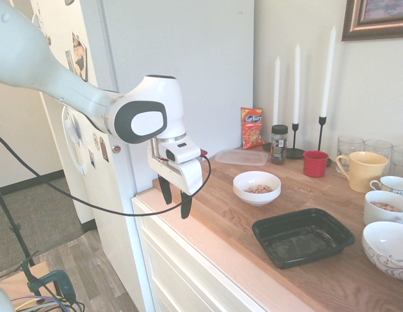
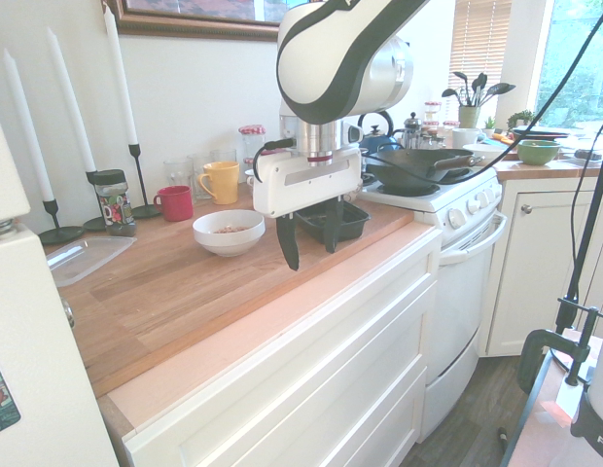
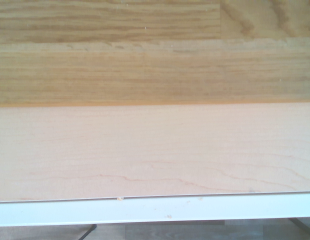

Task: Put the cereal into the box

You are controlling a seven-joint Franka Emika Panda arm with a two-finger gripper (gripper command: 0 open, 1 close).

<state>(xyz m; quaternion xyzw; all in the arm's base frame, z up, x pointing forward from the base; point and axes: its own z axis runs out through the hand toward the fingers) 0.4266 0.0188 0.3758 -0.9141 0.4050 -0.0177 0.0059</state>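
On the wooden tabletop (image 1: 227, 214) you see three white candles (image 1: 296, 71) by the wall, with a spice jar (image 1: 278, 143), red cup (image 1: 315, 163), yellow mug (image 1: 363, 171) and snack bag (image 1: 251, 127) nearby. A clear flat container (image 1: 241, 156) lies beside the jar.

The print on the orange snack bag (image 1: 252, 127) is too small to read.

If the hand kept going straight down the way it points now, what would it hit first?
Most likely the bare wooden countertop near its front edge: the open, empty hand hangs over it, and the wrist view shows only wood and the edge below. The white bowl and black tray lie off to the side.
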